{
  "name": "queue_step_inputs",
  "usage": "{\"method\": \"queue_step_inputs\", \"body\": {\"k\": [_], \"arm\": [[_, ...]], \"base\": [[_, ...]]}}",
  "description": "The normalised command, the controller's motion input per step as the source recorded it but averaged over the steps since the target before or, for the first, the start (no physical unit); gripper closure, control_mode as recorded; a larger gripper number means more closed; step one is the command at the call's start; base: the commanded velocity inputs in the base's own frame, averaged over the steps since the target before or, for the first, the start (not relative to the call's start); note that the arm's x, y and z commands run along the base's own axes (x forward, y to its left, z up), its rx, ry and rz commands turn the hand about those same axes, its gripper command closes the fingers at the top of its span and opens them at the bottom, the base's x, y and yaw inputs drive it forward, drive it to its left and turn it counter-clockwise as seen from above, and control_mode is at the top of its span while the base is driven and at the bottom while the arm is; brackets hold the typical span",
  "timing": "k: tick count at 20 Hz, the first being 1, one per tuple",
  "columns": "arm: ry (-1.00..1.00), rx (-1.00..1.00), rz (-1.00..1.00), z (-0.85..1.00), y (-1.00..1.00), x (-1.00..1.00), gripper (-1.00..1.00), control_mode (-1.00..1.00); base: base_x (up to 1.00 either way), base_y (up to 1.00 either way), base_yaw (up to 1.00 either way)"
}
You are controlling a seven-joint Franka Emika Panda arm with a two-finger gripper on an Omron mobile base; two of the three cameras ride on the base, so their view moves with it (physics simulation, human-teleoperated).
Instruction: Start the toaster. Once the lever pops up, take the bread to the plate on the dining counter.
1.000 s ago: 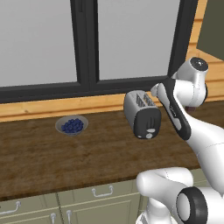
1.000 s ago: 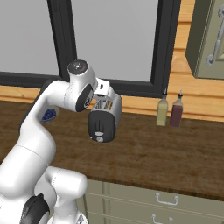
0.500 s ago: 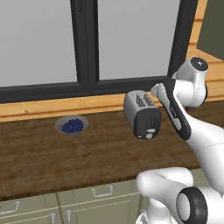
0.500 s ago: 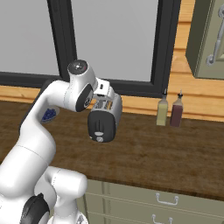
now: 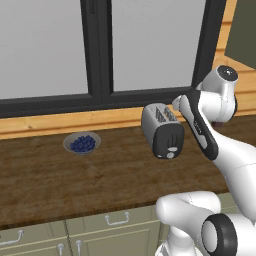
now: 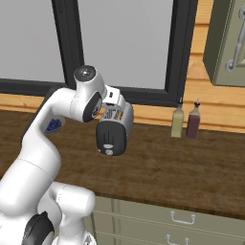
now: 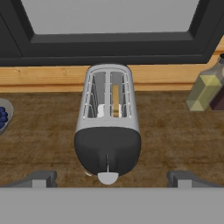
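The silver-grey toaster (image 5: 161,128) (image 6: 115,129) (image 7: 108,118) stands on the dark worktop under the window, its black end face toward me. A tan slice of bread (image 7: 115,99) sits down in its right-hand slot. On the end face I see the thin vertical slot and the round silver knob (image 7: 107,177); I cannot make out the lever tab. My gripper (image 7: 111,178) hovers above the toaster's near end, open, with its fingertips (image 7: 41,177) spread wider than the toaster and nothing between them. The plate and the dining counter are out of view.
A grey bowl of blueberries (image 5: 82,144) sits left of the toaster. Two bottles (image 6: 178,122) (image 6: 194,120) stand to its right against the wooden sill. A wall cabinet (image 6: 225,43) hangs at the upper right. Cabinet drawers (image 5: 116,219) run below the worktop edge.
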Motion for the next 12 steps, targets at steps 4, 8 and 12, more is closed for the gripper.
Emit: {"method": "queue_step_inputs", "body": {"k": [4,8,12], "arm": [[0.0,0.0,0.0,0.0,0.0,0.0,-1.0,-1.0],[0.0,0.0,0.0,0.0,0.0,0.0,-1.0,-1.0],[0.0,0.0,0.0,0.0,0.0,0.0,-1.0,-1.0]], "base": [[0.0,0.0,0.0],[0.0,0.0,0.0],[0.0,0.0,0.0]]}}
